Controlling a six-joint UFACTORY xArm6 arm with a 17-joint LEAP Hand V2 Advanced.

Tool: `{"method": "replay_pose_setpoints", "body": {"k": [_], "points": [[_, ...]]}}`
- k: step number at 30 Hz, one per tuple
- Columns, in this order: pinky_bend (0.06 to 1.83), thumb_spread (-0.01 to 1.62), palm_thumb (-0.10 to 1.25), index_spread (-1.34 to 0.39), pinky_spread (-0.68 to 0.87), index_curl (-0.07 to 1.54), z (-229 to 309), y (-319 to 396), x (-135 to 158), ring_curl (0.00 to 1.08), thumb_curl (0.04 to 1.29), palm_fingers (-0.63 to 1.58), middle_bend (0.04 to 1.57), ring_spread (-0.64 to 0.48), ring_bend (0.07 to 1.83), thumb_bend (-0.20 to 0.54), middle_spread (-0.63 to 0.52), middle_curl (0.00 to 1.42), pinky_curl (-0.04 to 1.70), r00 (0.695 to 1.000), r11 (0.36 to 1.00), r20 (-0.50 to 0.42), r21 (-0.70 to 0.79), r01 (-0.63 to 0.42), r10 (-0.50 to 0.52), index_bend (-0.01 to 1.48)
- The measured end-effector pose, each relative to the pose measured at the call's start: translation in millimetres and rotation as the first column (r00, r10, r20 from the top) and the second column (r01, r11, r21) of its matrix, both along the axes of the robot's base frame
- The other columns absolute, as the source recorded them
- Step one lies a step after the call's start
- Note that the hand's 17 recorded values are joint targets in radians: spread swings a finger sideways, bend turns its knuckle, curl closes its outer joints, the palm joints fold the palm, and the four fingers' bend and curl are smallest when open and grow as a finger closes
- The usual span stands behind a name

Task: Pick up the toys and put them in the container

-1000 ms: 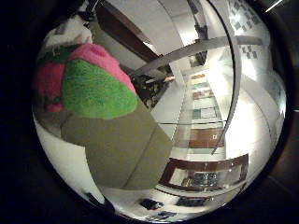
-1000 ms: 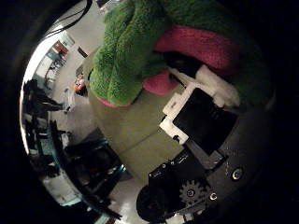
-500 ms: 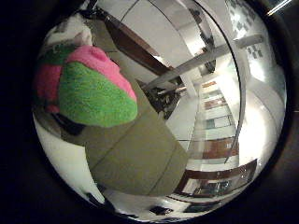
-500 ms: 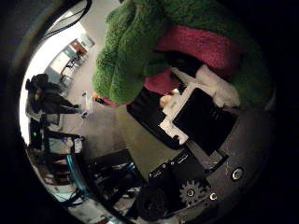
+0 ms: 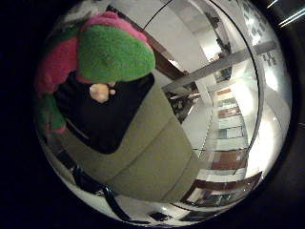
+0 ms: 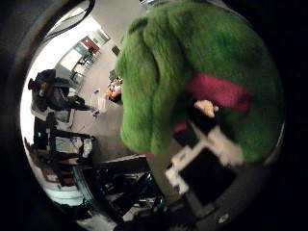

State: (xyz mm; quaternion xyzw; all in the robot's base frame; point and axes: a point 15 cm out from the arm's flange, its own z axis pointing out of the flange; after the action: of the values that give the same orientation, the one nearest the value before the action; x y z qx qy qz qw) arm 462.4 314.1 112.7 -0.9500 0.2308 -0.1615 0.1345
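A fuzzy green and pink plush toy fills much of the thumb side view, close against the palm. My hand is shut on it, a white and black finger beside it with a gap to its pink band. The little finger side view shows the same toy hanging over a black container that stands on the olive table. A small peach-coloured toy shows just under the plush, over the container's dark inside; whether it lies in the container I cannot tell.
The olive table stretches past the container to an edge with floor beyond it. Dark furniture stands below the hand, and a small orange object lies on the floor further off.
The views have swung across the table, and the black container with the peach toy has come in under the plush. The plush stays in my hand's hold.
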Motion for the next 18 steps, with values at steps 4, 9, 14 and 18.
{"method": "replay_pose_setpoints", "body": {"k": [4, 9, 14, 18], "points": [[0.77, 1.04, 0.80, -0.45, 0.26, 0.55, 0.4, -0.9, 1.6, 0.45, 0.50, -0.08, 0.40, -0.02, 0.60, -0.025, -0.08, 0.50, 0.47, 1.000, 1.000, 0.005, -0.004, -0.008, 0.008, 0.37], [0.63, 1.05, 0.77, -0.48, 0.36, 0.42, 1.0, -2.7, 1.9, 0.34, 0.47, -0.03, 0.21, 0.13, 0.42, -0.026, -0.01, 0.39, 0.36, 1.000, 1.000, 0.003, -0.010, -0.008, 0.008, 0.20], [0.59, 1.05, 0.75, -0.48, 0.38, 0.37, 6.6, -12.2, 8.7, 0.30, 0.46, 0.00, 0.18, 0.17, 0.36, -0.024, 0.03, 0.34, 0.31, 1.000, 1.000, 0.007, -0.010, 0.012, -0.012, 0.18], [0.58, 1.05, 0.75, -0.47, 0.38, 0.35, 20.2, -32.0, 24.1, 0.29, 0.45, 0.01, 0.18, 0.16, 0.34, -0.022, 0.03, 0.32, 0.28, 0.998, 0.999, 0.028, 0.001, 0.054, -0.054, 0.18]]}}
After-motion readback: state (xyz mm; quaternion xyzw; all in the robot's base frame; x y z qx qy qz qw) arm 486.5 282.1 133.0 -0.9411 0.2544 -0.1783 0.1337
